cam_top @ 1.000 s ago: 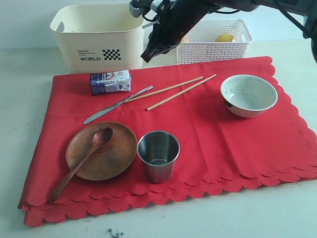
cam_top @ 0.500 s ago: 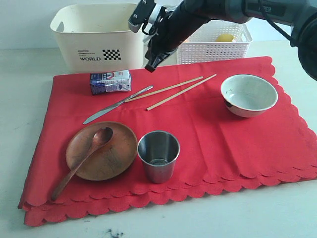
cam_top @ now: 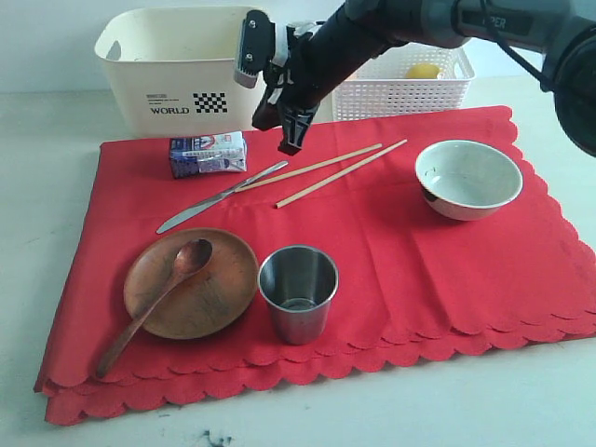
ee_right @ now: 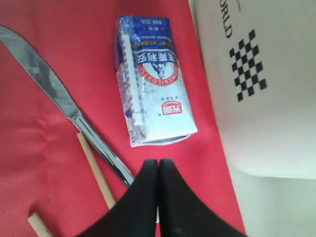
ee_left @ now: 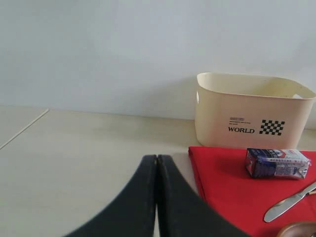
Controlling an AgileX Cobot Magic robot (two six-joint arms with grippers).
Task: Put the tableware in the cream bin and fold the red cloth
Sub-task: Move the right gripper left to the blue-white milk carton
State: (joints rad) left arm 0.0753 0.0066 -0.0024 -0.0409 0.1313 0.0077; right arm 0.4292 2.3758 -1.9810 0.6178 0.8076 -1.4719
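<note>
Right gripper [cam_top: 291,142], tips pressed together, hangs over the scalloped red fabric cloth [cam_top: 391,251] at one o'clock of the silver metal knife [cam_top: 222,196], seemingly lined up for its handle.

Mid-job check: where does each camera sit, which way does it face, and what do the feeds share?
Exterior view: off the arms, above the table's near edge, looking down across the red cloth to the cream bin; the right arm and shut right gripper show.
Left wrist view: low over bare table beside the cloth, facing the bin; the shut left gripper shows.
Right wrist view: above the cloth, looking down on milk carton and knife; shut gripper tips show.
Shared: all three show bin, carton and knife.
</note>
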